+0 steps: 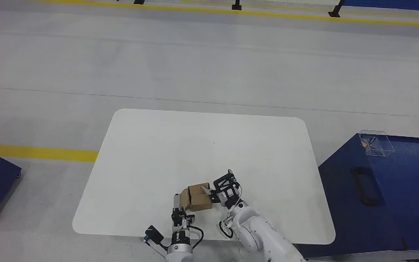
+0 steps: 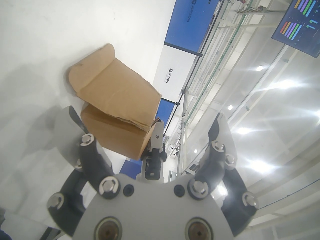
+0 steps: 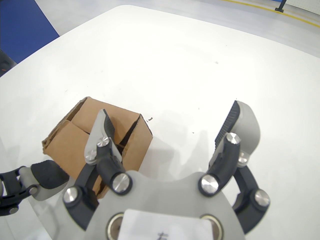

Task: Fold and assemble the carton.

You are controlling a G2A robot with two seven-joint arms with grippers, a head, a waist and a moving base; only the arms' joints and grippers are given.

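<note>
The brown cardboard carton (image 1: pixel 198 196) rests on the white tabletop (image 1: pixel 196 144) with its flaps partly folded. The left hand (image 2: pixel 146 122) is released and spread wide, one finger beside the carton's wall. The right hand (image 3: pixel 172 116) is likewise released, one finger over the carton's open top.

Carton (image 1: pixel 197 196) sits in from the near edge of the table (image 1: pixel 196 141).

Carton (image 3: pixel 67 141) matt cardboard; table (image 3: pixel 175 63) smooth, matt.
</note>
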